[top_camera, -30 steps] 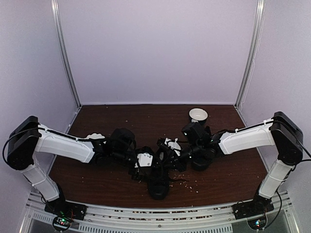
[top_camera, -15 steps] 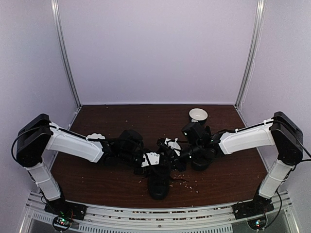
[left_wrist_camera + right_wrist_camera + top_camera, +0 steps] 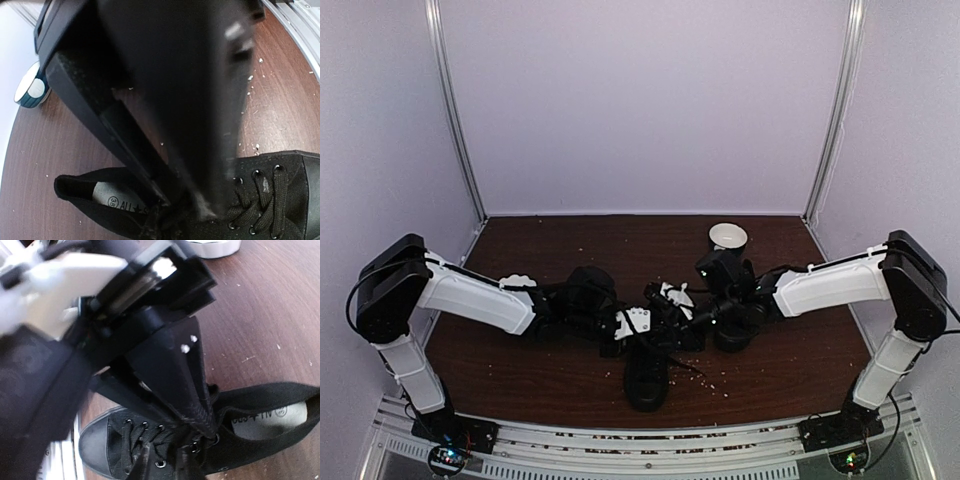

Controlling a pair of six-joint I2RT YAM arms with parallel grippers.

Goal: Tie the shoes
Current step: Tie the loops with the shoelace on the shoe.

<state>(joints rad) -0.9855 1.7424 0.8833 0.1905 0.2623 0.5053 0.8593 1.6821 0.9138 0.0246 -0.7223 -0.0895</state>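
Black canvas low-top lace-up sneaker (image 3: pixel 646 378) lay front-centre on dark wood table (image 3: pixel 540 250), long axis toe-to-near-edge, its laces right under both pincers. L gripper (image 3: pixel 187 207) was pinched together there, poss. on lace. R gripper (image 3: pixel 202 432) was alongside, jaw state unclear. White-lined dark paper cup (image 3: pixel 727 237) stood far-right, apparently empty.

The brown table (image 3: pixel 790 360) has a black shoe (image 3: pixel 646 380) lying on it. A dark cup with a white inside (image 3: pixel 728 237) sits far behind the shoe, to its right. Tiny white crumbs (image 3: pixel 705 378) lie beside the shoe.
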